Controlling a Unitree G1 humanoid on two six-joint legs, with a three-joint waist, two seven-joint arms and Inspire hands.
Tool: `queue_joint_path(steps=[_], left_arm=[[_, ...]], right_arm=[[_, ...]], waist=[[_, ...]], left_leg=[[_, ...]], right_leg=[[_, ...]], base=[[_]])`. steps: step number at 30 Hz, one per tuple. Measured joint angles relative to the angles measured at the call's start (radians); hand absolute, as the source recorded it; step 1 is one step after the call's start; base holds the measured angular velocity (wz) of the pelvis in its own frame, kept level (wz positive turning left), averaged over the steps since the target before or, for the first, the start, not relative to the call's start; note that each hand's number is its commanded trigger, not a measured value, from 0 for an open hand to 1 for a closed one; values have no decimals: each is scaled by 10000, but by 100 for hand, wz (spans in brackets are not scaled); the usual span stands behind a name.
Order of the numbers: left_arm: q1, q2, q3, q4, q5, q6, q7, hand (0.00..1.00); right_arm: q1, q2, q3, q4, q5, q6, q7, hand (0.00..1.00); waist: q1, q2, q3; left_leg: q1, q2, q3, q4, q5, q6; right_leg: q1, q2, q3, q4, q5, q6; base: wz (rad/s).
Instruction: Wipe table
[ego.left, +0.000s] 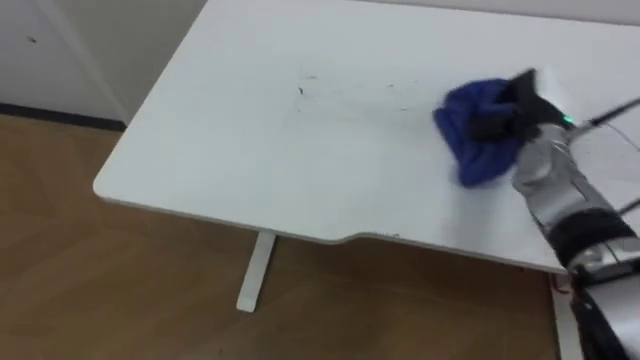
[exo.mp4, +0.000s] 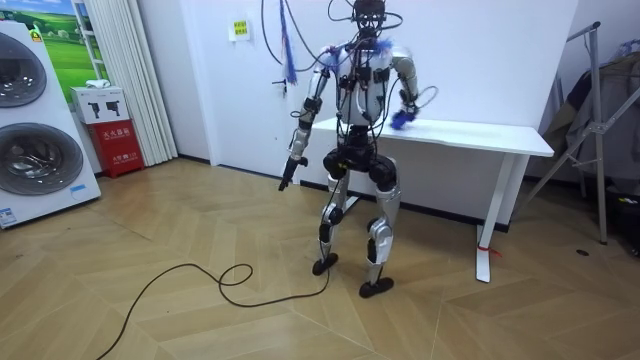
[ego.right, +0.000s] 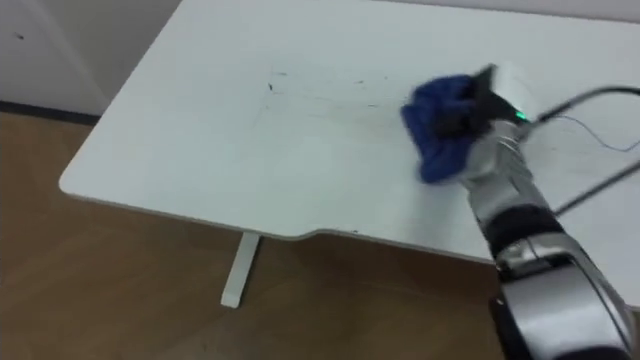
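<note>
A crumpled blue cloth (ego.left: 468, 125) lies on the white table (ego.left: 250, 150) toward its right side. My right hand (ego.left: 522, 108) comes in from the right and rests on the cloth's right half, its dark fingers curled into the fabric. Small dark marks (ego.left: 302, 90) and a faint line run across the tabletop to the left of the cloth. In the room view I stand at the table's left end, facing it, with the cloth (exo.mp4: 400, 119) under my right hand. My left hand (exo.mp4: 290, 172) hangs by my side, away from the table.
The table's front edge (ego.left: 300, 232) and its left corner border a wooden floor, with a white leg (ego.left: 256, 270) below. Washing machines (exo.mp4: 30, 120) and a red box (exo.mp4: 116, 140) stand far off at the room view's left. A metal rack (exo.mp4: 598, 120) stands at the right.
</note>
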Motion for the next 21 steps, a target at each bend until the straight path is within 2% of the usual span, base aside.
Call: queue_joint_path(steps=[1, 2, 3, 4, 5, 6, 7, 9, 10, 11, 12, 13, 15, 17, 20, 21], left_arm=[[127, 9, -6, 2, -27, 10, -17, 0], [343, 24, -4, -7, -21, 23, -41, 0], [435, 24, 0, -6, 9, 36, -88, 0], [624, 44, 19, 1, 74, 46, -182, 0], [747, 68, 59, 26, 75, 47, -245, 0], [825, 103, 75, 29, 97, 47, -284, 0], [1011, 114, 213, 95, 111, 48, -349, 0], [1275, 129, 689, 89, 175, 36, -375, 0], [1353, 157, 847, 3, 176, 27, -375, 0], [1498, 206, 1180, -259, 187, -11, -359, 0], [1450, 261, 1366, -389, 192, -28, -340, 0], [1377, 318, 1370, -392, 192, -32, -336, 0], [1232, 461, 1445, -412, 268, -161, -328, 0], [1224, 459, 1687, -500, 334, -287, -267, 0], [1221, 397, 1700, -759, 376, -276, -155, 0], [1157, 343, 1654, -808, 521, -267, -147, 0]], right_arm=[[-29, -15, 17, -51, -88, -191, 53, 100], [-13, -21, 16, 43, -95, -213, 108, 100], [31, -46, 13, 144, -100, -211, 122, 100], [321, -243, -154, 346, -72, -275, 143, 100], [772, -502, -497, 619, -45, -347, 163, 100], [1055, -588, -859, 769, 183, -515, 162, 100], [1585, -676, -1519, 786, 580, -827, 175, 100], [2724, -915, -2662, 865, 1115, -1235, 207, 100], [3023, -946, -2978, 867, 1271, -1294, 214, 100], [3497, -1036, -3501, 866, 1478, -1430, 286, 100], [3846, -1209, -3954, 871, 1713, -1503, 371, 100], [4019, -1324, -4126, 886, 1884, -1503, 409, 100], [4531, -1665, -4670, 990, 2237, -1505, 527, 100], [4959, -2051, -5153, 1189, 2327, -1500, 497, 100], [5200, -2313, -5339, 1143, 2328, -1450, 180, 100], [5138, -2346, -5314, 1096, 2300, -1253, 95, 100]], waist=[[231, -94, 1], [282, -178, 9], [221, -201, 3], [129, -303, 6], [-51, -421, -4], [-185, -503, -7], [-543, -607, -8], [-1201, -641, 6], [-1352, -680, 6], [-1602, -796, -29], [-1935, -830, -46], [-2084, -833, -60], [-2402, -760, -176], [-2641, -541, -320], [-2821, -311, -368], [-2752, -249, -361]], left_leg=[[-114, -60, -208, -34, 79, 7], [-124, -151, -422, -64, 120, 36], [-111, -208, -542, -83, 132, 54], [-78, -340, -695, -76, 160, 103], [-82, -459, -695, -46, 193, 166], [-74, -542, -681, -46, 217, 204], [-5, -649, -672, -27, 233, 264], [374, -816, -599, 2, 147, 414], [472, -842, -541, -5, 111, 466], [565, -883, -419, 0, 40, 506], [538, -902, -409, 58, 5, 512], [523, -906, -403, 77, 4, 515], [523, -899, -331, 106, -12, 529], [689, -855, -87, 62, -50, 539], [803, -754, 140, 46, -85, 524], [822, -689, 237, 62, -101, 509]], right_leg=[[-7, -39, -160, -25, -22, 34], [87, -130, -383, 2, -93, 97], [189, -187, -511, 2, -140, 152], [342, -316, -748, 5, -238, 275], [575, -442, -922, 3, -325, 391], [701, -510, -961, -18, -381, 478], [916, -608, -959, -24, -435, 563], [1558, -711, -970, -186, -479, 689], [1660, -752, -960, -175, -517, 756], [1740, -809, -944, -190, -590, 869], [1763, -807, -949, -238, -591, 877], [1762, -807, -944, -243, -582, 879], [1722, -805, -859, -232, -553, 870], [1723, -800, -597, -200, -524, 858], [1717, -738, -376, -180, -466, 800], [1682, -692, -270, -178, -429, 759]], base=[[55], [61], [72], [90], [91], [89], [67], [53], [13], [-7], [-10], [-7], [-14], [-30], [-30], [-26]])
